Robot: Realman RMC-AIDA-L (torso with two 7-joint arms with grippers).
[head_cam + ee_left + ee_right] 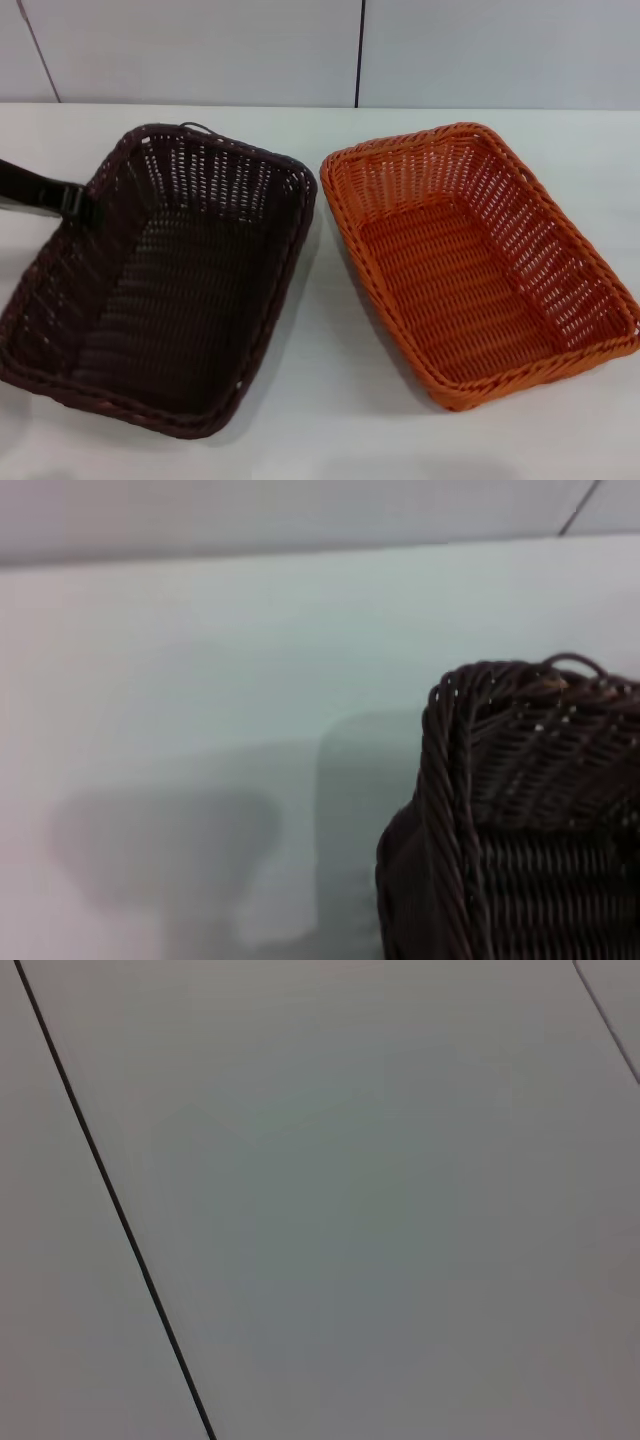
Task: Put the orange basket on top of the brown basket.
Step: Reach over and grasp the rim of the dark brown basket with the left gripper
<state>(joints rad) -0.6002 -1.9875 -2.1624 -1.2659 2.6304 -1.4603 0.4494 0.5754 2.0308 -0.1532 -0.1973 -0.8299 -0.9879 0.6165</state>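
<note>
Woven rectangular orange basket (480, 265) sits beside matching brown basket (160, 285).

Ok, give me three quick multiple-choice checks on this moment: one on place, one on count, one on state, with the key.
1. Where is the orange basket relative to the brown basket?
A. On the robot's right of it, apart
B. Stacked on it
C. On the robot's left of it

2. How many baskets are on the table?
A. One
B. Two
C. Three

3. What do the baskets hold?
A. Fruit
B. Cloths
C. Nothing

Key: 1 A, a strip of table shows between them in the head view. 2 B, one brown and one orange. 3 C, both woven floors are bare. The left end effector sits at the brown basket's left rim.
</note>
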